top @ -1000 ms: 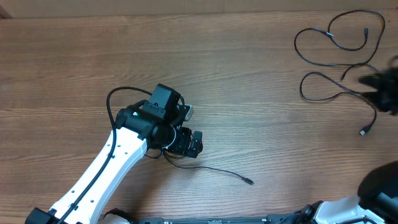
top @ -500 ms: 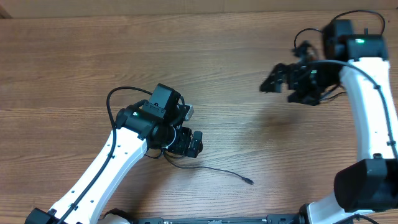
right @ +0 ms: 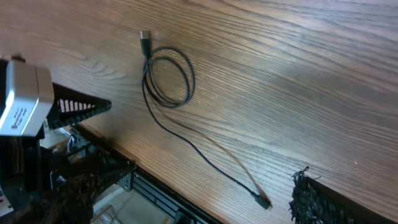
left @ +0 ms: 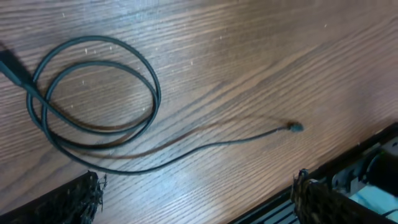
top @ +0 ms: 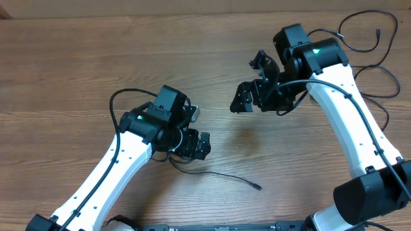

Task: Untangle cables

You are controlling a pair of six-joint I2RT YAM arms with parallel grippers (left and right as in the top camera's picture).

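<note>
A brown wood-grain surface (top: pixel 77 58), finely streaked, fills the overhead view. From the lower left the left arm (top: pixel 106 176), a smooth white shell with black joints, reaches to centre left. There the left hand (top: pixel 198 146) hangs released, its fingers spread with nothing between them.

Under it lies the coiled cable (top: pixel 221 174), thin, black and matte. Overhead shows only a sliver of coil at the wrist's edge and a tail curving right to a tiny plug (top: pixel 257 187). The left wrist view gives what the arm hides from above: two round overlapping loops flat on the wood in the upper left of the frame, and a thicker connector body (left: pixel 12 68) at the left edge. The rough black fingertips (left: pixel 78 199) sit in the bottom corners, apart from the cord.

The right wrist view shows the same coil whole in its upper left, topped by a silver-tipped end (right: pixel 145 36), with a pale grey box (right: pixel 22 106) at the left edge.

At centre right overhead the right hand (top: pixel 245 83) is released over bare wood, jaws wide, holding nothing. The right arm (top: pixel 347 122) rises from the lower right. Beyond it, in the upper right, the loose cables (top: pixel 367 12) lie in wide loops, seen only from overhead.
</note>
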